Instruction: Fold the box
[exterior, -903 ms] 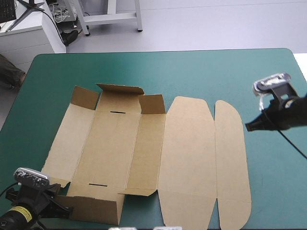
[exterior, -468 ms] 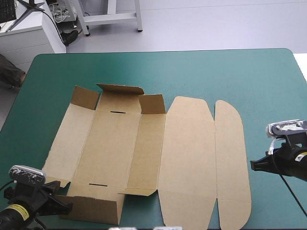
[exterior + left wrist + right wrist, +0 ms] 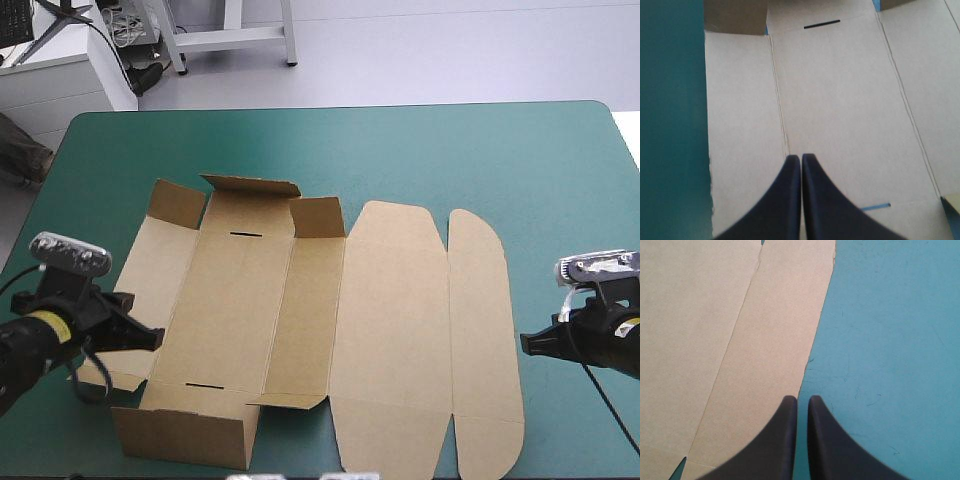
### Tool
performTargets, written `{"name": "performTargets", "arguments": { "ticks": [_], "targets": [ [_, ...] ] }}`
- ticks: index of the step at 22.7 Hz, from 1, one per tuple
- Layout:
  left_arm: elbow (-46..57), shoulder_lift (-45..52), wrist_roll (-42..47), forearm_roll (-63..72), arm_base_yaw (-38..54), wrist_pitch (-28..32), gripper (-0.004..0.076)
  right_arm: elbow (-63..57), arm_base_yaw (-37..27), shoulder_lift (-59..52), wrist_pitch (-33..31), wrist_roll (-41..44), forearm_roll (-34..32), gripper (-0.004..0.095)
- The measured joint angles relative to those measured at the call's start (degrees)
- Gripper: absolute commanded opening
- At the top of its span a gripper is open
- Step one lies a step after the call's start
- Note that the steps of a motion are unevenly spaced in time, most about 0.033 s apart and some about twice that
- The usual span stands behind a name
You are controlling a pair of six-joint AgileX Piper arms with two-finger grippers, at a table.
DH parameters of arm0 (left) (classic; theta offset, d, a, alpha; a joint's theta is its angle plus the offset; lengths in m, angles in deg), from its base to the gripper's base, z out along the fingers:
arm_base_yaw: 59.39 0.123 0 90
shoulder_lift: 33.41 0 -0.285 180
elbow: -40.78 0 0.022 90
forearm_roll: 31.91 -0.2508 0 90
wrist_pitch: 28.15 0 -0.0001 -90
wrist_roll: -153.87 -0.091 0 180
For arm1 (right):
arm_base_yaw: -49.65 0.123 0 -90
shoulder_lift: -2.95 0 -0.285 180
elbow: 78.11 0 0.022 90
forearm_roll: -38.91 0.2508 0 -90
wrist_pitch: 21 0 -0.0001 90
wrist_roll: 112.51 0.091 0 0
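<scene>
High view: brown box mostly flat; left hand, right hand closed, empty; yellow arm label unreadable.

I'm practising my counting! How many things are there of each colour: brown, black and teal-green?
Brown: 1, the box
Black: 2, the left hand and the right hand
Teal-green: 1, the table cover
Total: 4
</scene>
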Motion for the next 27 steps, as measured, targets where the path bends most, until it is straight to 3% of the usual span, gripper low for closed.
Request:
{"name": "performTargets", "arguments": {
  "ticks": [5, 8, 11, 16, 23, 27],
  "targets": [
    [-5.7, -10.4, 0.0, -1.4, 2.4, 4.2, -0.0008, 0.0, 0.0, 0.0, 0.2, 0.0, 0.1, 0.0061],
    [-10.3, -15.8, -2.9, 0.9, 9.3, 4.8, -0.0003, 0.0, 0.0, 0.0, 0.2, 0.0, 0.1, 0.0061],
    [-17.2, -23.5, -15.5, 15.8, 28.0, 1.7, -0.0002, 0.0, 0.0, 0.0, 0.2, 0.0, 0.5, 0.0061],
    [-19.1, -33.5, -30.8, 36.4, 53.7, -6.6, -0.0002, 0.0, 0.0, 0.0, 0.7, -0.2, 1.6, 0.0061],
    [-18.9, -36.2, -33.2, 30.0, 57.0, -7.2, 0.0001, 0.0, 0.0, 0.0, 1.0, -0.2, 1.7, 0.0034],
    [-18.9, -36.2, -33.3, 27.9, 56.7, -7.2, 0.0202, 0.0, -0.1, 0.0, 1.0, -0.2, 2.1, -0.0010]
  ]
}}
